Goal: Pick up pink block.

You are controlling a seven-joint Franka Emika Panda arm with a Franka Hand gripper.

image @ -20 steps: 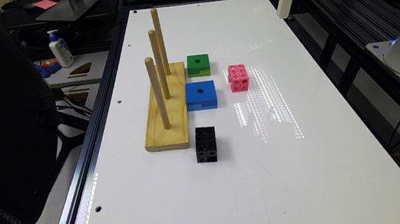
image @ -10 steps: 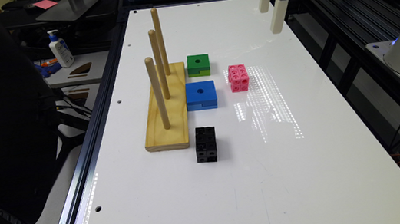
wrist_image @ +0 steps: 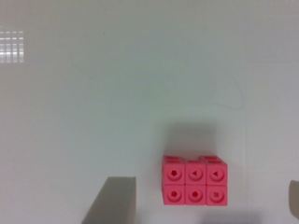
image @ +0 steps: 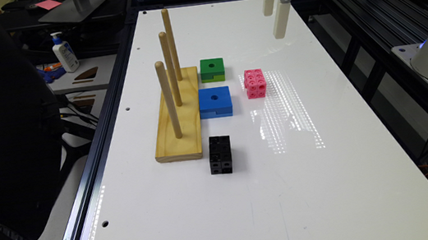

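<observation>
Over the last second the end effector (image: 275, 14) has swung in from the counter's far corner toward the pink block (image: 255, 83), and it now hangs high above the counter (image: 298, 192), beyond the block. Its fingers (wrist_image: 112, 200) stand wide apart and empty. In the wrist view the block lies between them, untouched. Judging from this, the approach is lining up; descent and closing remain.

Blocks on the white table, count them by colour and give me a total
Pink block: 1
Black block: 1
Blue block: 1
Green block: 1
Total: 4 blocks
</observation>
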